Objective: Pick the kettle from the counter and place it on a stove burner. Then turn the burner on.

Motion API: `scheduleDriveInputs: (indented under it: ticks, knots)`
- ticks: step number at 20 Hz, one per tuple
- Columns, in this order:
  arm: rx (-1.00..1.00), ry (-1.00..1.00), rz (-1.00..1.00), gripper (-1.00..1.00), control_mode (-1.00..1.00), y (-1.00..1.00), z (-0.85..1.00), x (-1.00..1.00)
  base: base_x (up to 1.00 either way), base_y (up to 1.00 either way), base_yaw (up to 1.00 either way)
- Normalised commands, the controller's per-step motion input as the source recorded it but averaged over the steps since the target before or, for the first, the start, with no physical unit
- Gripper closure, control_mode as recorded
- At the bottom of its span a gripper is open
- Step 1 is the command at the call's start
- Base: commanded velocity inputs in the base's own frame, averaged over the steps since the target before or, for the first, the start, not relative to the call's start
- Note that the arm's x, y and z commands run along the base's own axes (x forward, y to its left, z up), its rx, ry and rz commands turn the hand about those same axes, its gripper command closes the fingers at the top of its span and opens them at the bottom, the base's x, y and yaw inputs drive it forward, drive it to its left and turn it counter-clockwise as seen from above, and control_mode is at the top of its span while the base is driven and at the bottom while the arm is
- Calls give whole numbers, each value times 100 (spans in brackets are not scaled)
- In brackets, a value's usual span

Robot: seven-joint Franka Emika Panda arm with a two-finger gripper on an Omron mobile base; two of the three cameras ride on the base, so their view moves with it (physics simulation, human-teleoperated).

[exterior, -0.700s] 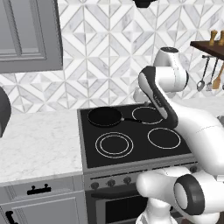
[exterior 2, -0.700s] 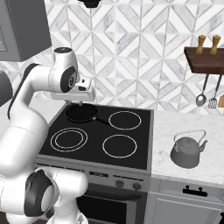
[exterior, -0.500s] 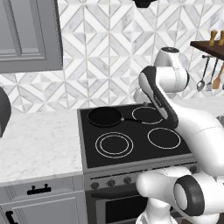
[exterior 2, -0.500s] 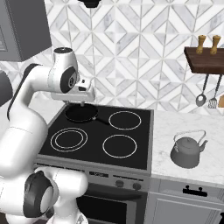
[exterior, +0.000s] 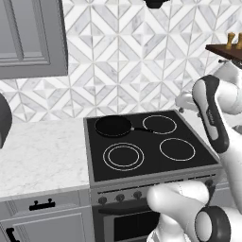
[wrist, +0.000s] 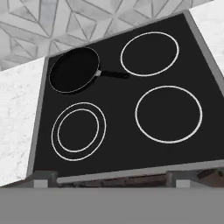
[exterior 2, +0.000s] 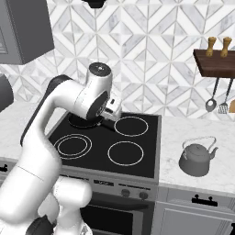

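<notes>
burners: four rings, one double-ring stove burner (wrist: 78, 132)
pans: one frying pan (exterior: 113, 125)
kettle (exterior 2: 197, 158): right base view, on counter (exterior 2: 193, 133)
jaws: spread wide, holding nothing

Black frying pan (exterior: 113, 125) sits on the cooktop's (exterior: 189, 163) back-left ring, wooden shelf (exterior 2: 213, 63) off to the cooktop's right with utensils (exterior 2: 216, 98) hanging underneath.

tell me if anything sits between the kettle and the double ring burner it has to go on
Nothing stands on that path. The kettle sits on the counter right of the cooktop; the double-ring burner is front left and bare. The frying pan occupies the back-left burner, off the line.
</notes>
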Motion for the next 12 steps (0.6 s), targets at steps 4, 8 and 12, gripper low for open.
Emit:
scheduleDriveInputs:
  ticks: [4, 8, 12]
  knots:
    - [32, -21, -30, -100, -100, -100, 0, -53, 0, 0, 0]
    - [33, -13, -31, -100, -100, -100, 0, -43, 0, 0, 0]
    - [23, -4, -27, -100, -100, -86, 0, -14, 0, 0, 0]
